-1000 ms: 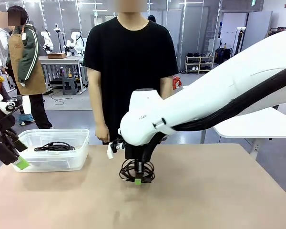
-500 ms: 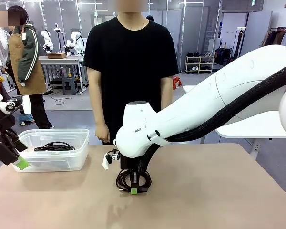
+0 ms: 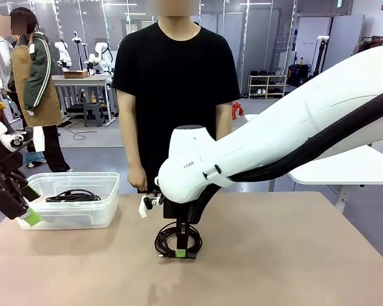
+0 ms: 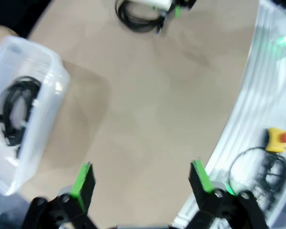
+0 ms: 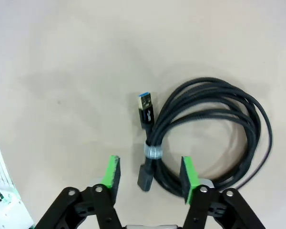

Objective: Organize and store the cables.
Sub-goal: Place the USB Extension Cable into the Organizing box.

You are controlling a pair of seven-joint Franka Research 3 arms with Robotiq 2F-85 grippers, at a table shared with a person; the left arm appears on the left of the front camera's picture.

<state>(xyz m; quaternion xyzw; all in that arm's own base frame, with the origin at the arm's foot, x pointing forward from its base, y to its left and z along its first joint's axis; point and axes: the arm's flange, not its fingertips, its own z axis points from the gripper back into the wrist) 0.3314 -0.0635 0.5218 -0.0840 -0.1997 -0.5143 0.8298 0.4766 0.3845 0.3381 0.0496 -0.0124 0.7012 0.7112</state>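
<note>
**cablewatcher:** Going left to right: the left gripper (image 3: 27,215) hangs by the near-left corner of the clear bin (image 3: 108,182), jaws wide apart, nothing in them, same spot as a second ago. One coiled cable (image 3: 73,196) is already lying in that bin.

**benchlurker:** And the middle of the table?

**cablewatcher:** That's what changed. A second ago the right gripper (image 5: 150,177) was pinched shut on the second cable (image 5: 214,133) with the coil resting on the table. Now the coil still lies flat on the tabletop (image 3: 293,255), and the fingers have spread, straddling the banded bit with a gap on each side. So released, not gripping.

**benchlurker:** So it set it down mid-table instead of binning it?

**cablewatcher:** Looks like it. My guess is a regrip or a handoff spot for the left arm, because the coil is well apart from the bin. That cable isn't stored yet.
</note>
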